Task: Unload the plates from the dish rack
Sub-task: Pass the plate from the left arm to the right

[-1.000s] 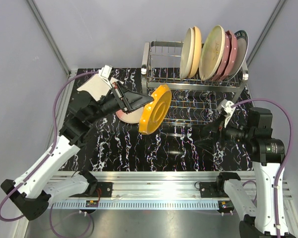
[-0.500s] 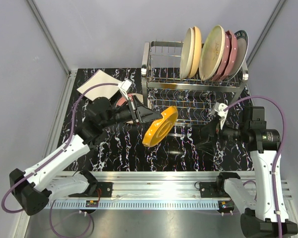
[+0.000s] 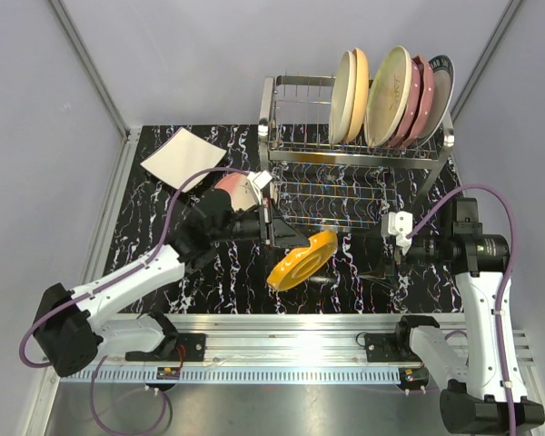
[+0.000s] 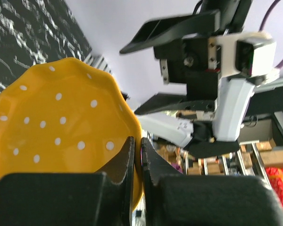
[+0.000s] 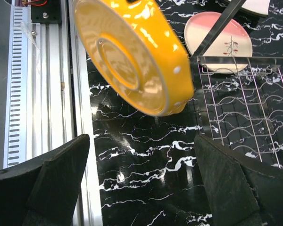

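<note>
Yellow dotted plate (image 5: 132,56) hangs tilted ahead of my gripper (image 5: 141,141), jaws spread wide; dish rack (image 5: 245,99) wire fwd-right.

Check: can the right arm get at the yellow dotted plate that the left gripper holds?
Probably yes. The right gripper, wide open, faces the yellow dotted plate with nothing between them; the left gripper clamps the far rim, leaving the near edge free.

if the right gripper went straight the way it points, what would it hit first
Probably the yellow plate, held at its rim by the left gripper; it hangs right ahead of the open right gripper. Depth is unclear, so the gripper could pass just beneath it.
</note>
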You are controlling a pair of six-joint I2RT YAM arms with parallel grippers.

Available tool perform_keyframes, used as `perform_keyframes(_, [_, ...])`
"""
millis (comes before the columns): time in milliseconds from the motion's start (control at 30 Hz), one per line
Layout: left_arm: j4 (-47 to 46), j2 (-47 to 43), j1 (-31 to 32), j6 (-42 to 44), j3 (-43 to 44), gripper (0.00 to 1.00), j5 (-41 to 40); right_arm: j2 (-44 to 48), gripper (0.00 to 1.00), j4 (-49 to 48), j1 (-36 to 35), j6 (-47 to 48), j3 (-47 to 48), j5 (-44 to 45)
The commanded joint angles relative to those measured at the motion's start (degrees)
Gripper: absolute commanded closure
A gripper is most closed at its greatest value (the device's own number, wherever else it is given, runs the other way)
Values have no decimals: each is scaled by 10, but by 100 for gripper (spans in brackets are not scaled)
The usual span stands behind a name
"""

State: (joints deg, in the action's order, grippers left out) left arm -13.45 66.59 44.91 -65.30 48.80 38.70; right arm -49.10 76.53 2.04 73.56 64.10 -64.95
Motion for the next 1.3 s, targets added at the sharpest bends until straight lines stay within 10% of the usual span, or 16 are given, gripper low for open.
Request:
perform_keyframes(0, [-115,-8,9,10,4,100,46,-13,0,58,1,75,-6,-39])
perform_keyframes(267, [-119,9,17,45,-22,100,64,-69,0,75,-56,142,18,-24])
perform_keyframes(533, [-139,26,18,49,-30,100,71,-86,0,-95,-223,-9,1,58])
perform_keyframes(1267, [-164,59,19,46,-23,100,95,-171,2,-198,-330,-38,-21,137])
